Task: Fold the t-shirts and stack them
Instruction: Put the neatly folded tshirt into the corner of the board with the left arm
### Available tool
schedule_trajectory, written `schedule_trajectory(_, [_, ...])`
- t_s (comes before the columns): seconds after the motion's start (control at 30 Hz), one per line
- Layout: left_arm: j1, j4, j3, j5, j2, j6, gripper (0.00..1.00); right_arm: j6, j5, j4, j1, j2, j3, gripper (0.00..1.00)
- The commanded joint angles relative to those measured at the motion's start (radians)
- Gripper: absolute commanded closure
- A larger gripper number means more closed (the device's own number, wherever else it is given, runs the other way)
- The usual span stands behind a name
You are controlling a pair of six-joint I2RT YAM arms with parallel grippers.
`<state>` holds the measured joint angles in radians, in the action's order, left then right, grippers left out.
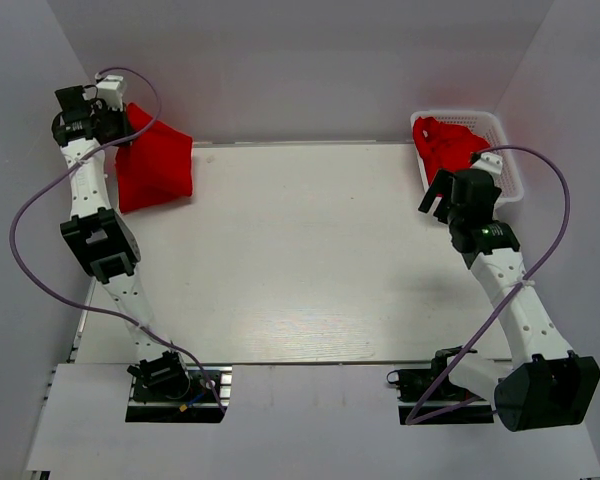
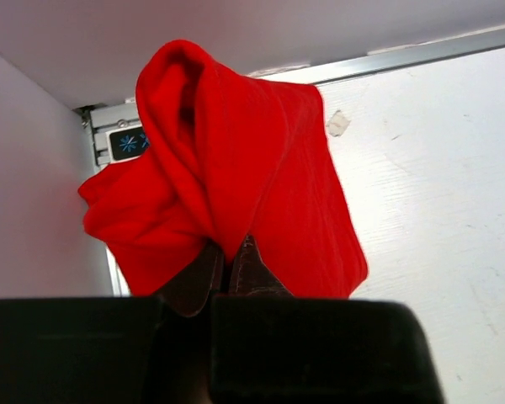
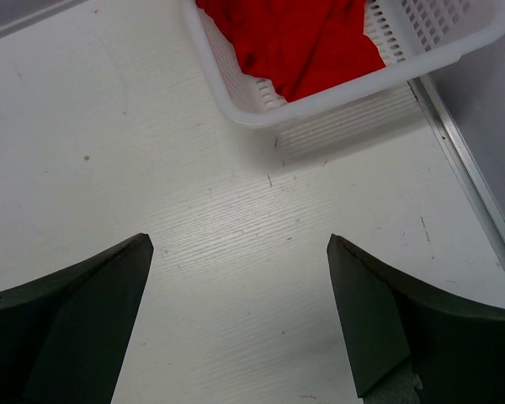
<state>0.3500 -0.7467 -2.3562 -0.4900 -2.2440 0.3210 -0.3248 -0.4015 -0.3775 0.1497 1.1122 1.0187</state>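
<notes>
A red t-shirt [image 1: 155, 160] is held pinched between the closed fingers of the left gripper [image 2: 231, 257] at the far left corner of the table [image 1: 310, 250]; whether it rests there cannot be told. A crumpled t-shirt is seen in the white basket [image 3: 320, 105], just beyond the spread right gripper [image 3: 237, 252], the nearer arm

Two plain red shirts, no print. First t-shirt [image 1: 158, 165] hangs bunched in loose folds over the desk's [image 1: 310, 250] far-left corner, pinched in the left hand [image 2: 230, 263]. Second t-shirt [image 3: 303, 42] lies crumpled and unfolded inside the white basket [image 3: 227, 84], far right.
</notes>
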Motion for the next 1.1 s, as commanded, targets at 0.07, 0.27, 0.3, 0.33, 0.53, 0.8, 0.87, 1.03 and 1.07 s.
schedule_trajectory(0.07, [0.021,0.092,0.043,0.077,-0.008,0.006,1.0,-0.002,-0.019,0.012,0.001,0.0,0.072,0.1])
schedule_trajectory(0.27, [0.03,0.125,0.041,0.367,-0.06,-0.064,0.0,-0.008,0.007,-0.006,-0.004,0.017,0.087,0.1])
schedule_trajectory(0.3, [0.03,0.125,0.029,0.404,-0.06,-0.077,0.0,-0.005,0.009,-0.014,-0.002,0.021,0.09,0.1])
schedule_trajectory(0.33, [0.03,0.125,0.02,0.415,-0.06,-0.089,0.0,-0.002,0.019,-0.015,-0.002,0.021,0.09,0.1])
schedule_trajectory(0.53, [-0.002,0.148,-0.002,0.371,-0.02,-0.089,0.0,0.023,0.084,-0.005,-0.001,0.031,0.08,0.1])
schedule_trajectory(0.8, [-0.064,0.104,0.098,0.159,0.096,-0.183,0.0,0.053,0.171,-0.006,-0.001,0.031,0.066,0.1])
schedule_trajectory(0.87, [-0.138,0.046,0.107,0.183,0.116,-0.233,0.0,0.061,0.231,0.002,0.002,0.055,0.064,0.1])
schedule_trajectory(1.03, [-0.342,0.099,0.384,0.231,0.288,-0.356,0.0,0.05,0.383,0.054,0.017,0.097,-0.008,0.1])
schedule_trajectory(1.07, [-0.406,0.169,0.592,0.214,0.346,-0.402,0.0,0.047,0.391,0.06,0.024,0.11,-0.028,0.1])
